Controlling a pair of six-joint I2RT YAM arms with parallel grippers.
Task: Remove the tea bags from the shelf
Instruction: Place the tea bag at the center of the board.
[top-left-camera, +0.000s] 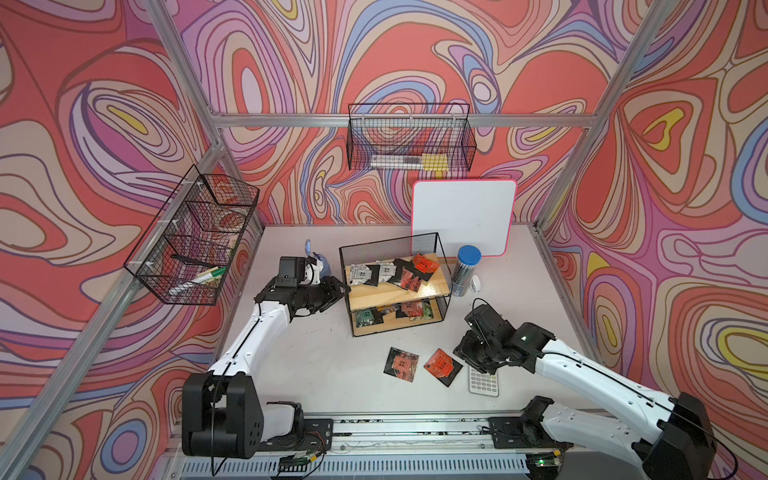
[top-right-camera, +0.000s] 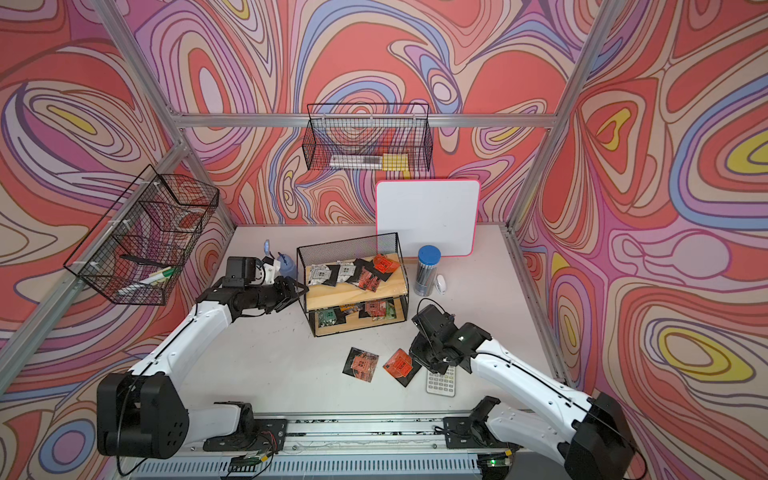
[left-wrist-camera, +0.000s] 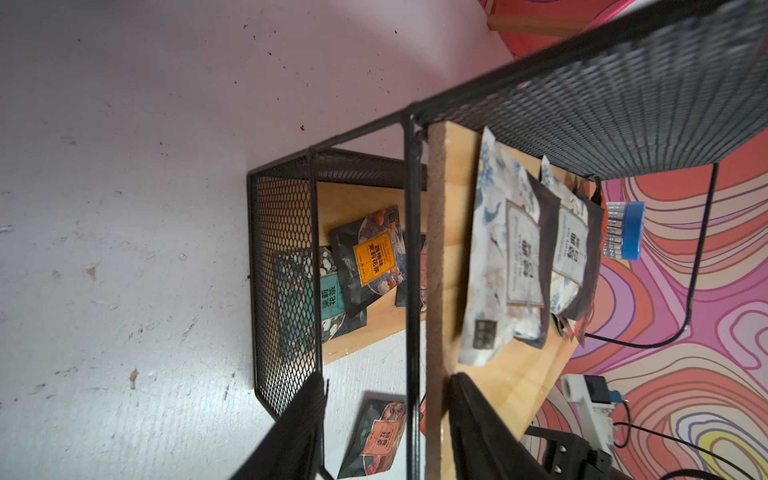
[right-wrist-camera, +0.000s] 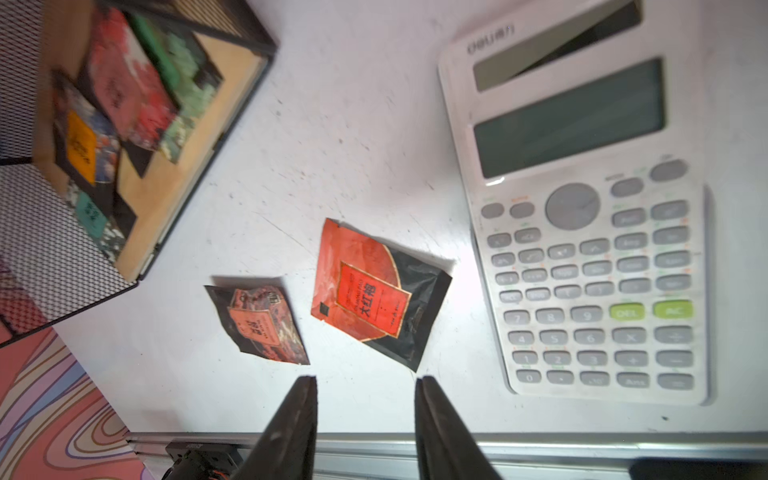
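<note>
Tea bags (top-left-camera: 390, 272) crowd the upper board of the shelf (top-left-camera: 374, 296) at the centre of both top views, overlapping in a loose row; further sachets (top-left-camera: 392, 312) sit on the lower board. Below the shelf in frame, a red-faced sachet (right-wrist-camera: 374, 291) and a darker crumpled sachet (right-wrist-camera: 259, 322) lie on the worktop (top-left-camera: 311, 357), which I take as removed. Right tool (right-wrist-camera: 365, 378) hangs released just beside the red-faced sachet, jaws apart with nothing between them; the spot seems chosen to stay off the calculator (right-wrist-camera: 582, 249), which lies just beside it.

Left tool (top-left-camera: 338, 293) is released too, at the shelf's left end in both top views, level with the upper board; its jaws straddle the corner post (left-wrist-camera: 412, 270) (nothing gripped, as far as I can see), likely lined up for the silver-white sachet (left-wrist-camera: 494, 257) nearest that end. That post and the mesh back (top-left-camera: 386, 249) hem the approach; a blue-lidded tube (top-left-camera: 467, 270) and a whiteboard (top-left-camera: 463, 216) stand to the shelf's upper right, out of the way.
</note>
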